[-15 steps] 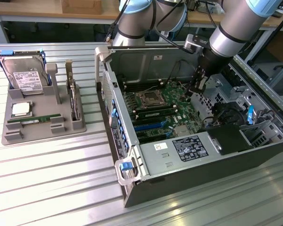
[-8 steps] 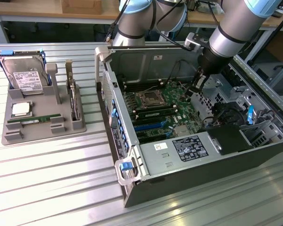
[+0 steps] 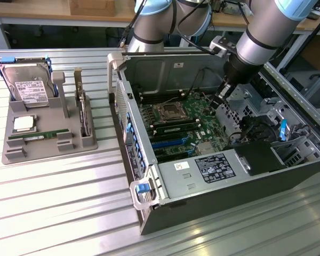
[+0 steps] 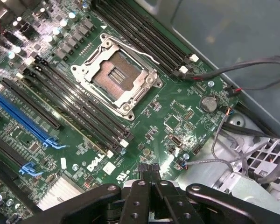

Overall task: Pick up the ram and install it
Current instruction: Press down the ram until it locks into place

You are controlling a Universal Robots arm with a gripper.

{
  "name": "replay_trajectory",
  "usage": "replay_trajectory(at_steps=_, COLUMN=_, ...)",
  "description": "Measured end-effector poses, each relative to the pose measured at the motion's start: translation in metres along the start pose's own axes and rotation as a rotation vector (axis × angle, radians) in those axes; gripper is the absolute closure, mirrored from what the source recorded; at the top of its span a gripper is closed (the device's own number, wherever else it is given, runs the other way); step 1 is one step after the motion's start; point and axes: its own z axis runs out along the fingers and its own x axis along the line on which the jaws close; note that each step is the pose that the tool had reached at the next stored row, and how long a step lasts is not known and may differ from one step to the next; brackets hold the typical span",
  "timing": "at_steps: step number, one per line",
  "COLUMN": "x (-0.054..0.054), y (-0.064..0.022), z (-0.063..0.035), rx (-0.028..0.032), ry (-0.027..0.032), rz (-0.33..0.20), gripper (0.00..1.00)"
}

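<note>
Wrist view: closed, empty fingers over the motherboard.
You want the ram, well apart in the tray.

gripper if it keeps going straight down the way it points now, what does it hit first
Most likely the green motherboard, near its edge beside the drive cage, not the empty CPU socket. The shut gripper holds nothing; depth is hard to judge.
</note>
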Motion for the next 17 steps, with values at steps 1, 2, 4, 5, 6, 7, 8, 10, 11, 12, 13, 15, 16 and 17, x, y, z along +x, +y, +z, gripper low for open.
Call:
replay_trajectory(at_steps=1, x=0.0, y=0.0, z=0.0, rx=0.0016, ry=-0.0025, rz=0.023, gripper=0.9)
replay_trajectory(at_steps=2, x=0.0, y=0.0, z=0.0001, rx=0.003, ry=-0.0047, rz=0.044, gripper=0.9)
replay_trajectory(at_steps=4, x=0.0, y=0.0, z=0.0002, rx=0.0051, ry=-0.0082, rz=0.077, gripper=0.9)
replay_trajectory(at_steps=5, x=0.0, y=0.0, z=0.0003, rx=0.0061, ry=-0.01, rz=0.092, gripper=0.9)
replay_trajectory(at_steps=6, x=0.0, y=0.0, z=0.0003, rx=0.0066, ry=-0.0108, rz=0.1, gripper=0.9)
replay_trajectory(at_steps=7, x=0.0, y=0.0, z=0.0004, rx=0.0082, ry=-0.0133, rz=0.123, gripper=0.9)
replay_trajectory(at_steps=8, x=0.0, y=0.0, z=0.0004, rx=0.0091, ry=-0.0148, rz=0.137, gripper=0.9)
replay_trajectory(at_steps=10, x=0.0, y=-0.0001, z=0.0006, rx=0.0114, ry=-0.0186, rz=0.172, gripper=0.9)
replay_trajectory(at_steps=11, x=0.0, y=-0.0001, z=0.0007, rx=0.0124, ry=-0.0202, rz=0.186, gripper=0.9)
replay_trajectory(at_steps=12, x=0.0, y=-0.0001, z=0.0007, rx=0.0132, ry=-0.0215, rz=0.199, gripper=0.9)
replay_trajectory(at_steps=13, x=0.0001, y=-0.0001, z=0.0008, rx=0.0148, ry=-0.0241, rz=0.222, gripper=0.9)
replay_trajectory(at_steps=15, x=0.0, y=-0.0001, z=0.0009, rx=0.0174, ry=-0.0285, rz=0.263, gripper=0.9)
replay_trajectory(at_steps=16, x=0.0001, y=-0.0001, z=0.001, rx=0.0189, ry=-0.0309, rz=0.285, gripper=0.9)
replay_trajectory(at_steps=17, x=0.0001, y=-0.0001, z=0.0011, rx=0.0207, ry=-0.0338, rz=0.311, gripper=0.9)
